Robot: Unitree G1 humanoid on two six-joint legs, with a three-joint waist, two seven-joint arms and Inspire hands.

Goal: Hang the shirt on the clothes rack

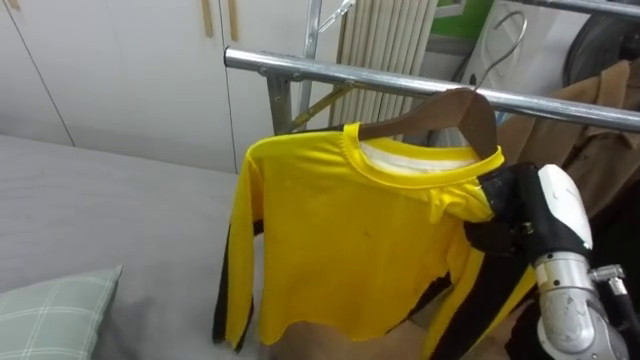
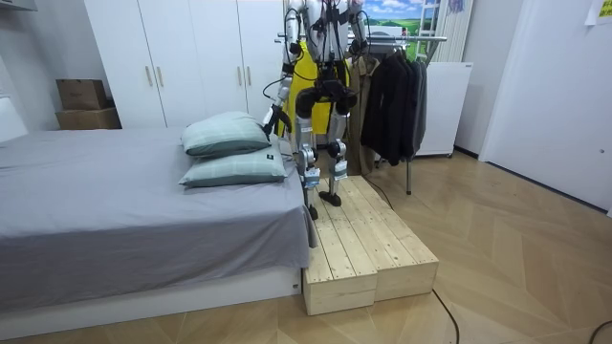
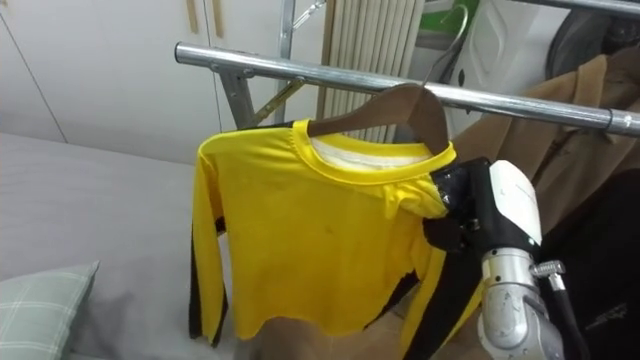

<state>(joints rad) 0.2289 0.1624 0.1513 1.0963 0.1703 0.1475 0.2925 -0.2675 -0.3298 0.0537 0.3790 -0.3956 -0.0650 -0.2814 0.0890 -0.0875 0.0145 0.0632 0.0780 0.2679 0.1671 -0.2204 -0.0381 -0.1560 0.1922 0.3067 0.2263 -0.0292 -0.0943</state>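
While the yellow shirt (image 1: 340, 230) sits on a curved wooden hanger (image 1: 455, 108) up against the round metal rail (image 1: 330, 72), right hand (image 1: 498, 202) is at its bunched shoulder. Grip shut, pinching the cloth. Shirt is mostly smooth with black side stripes. Brown coat (image 1: 600, 130) hangs beside it. Left hand (image 2: 277, 119) is low by the pillows (image 2: 225, 134), state unclear.

Shirt (image 1: 340, 240) bright yellow with black side stripes and white inner collar, hanger (image 1: 470, 108) brown wood, rail (image 1: 330, 72) silver-grey, bed sheet (image 1: 110, 210) plain grey, pillow (image 1: 55, 315) pale green, faintly checked.
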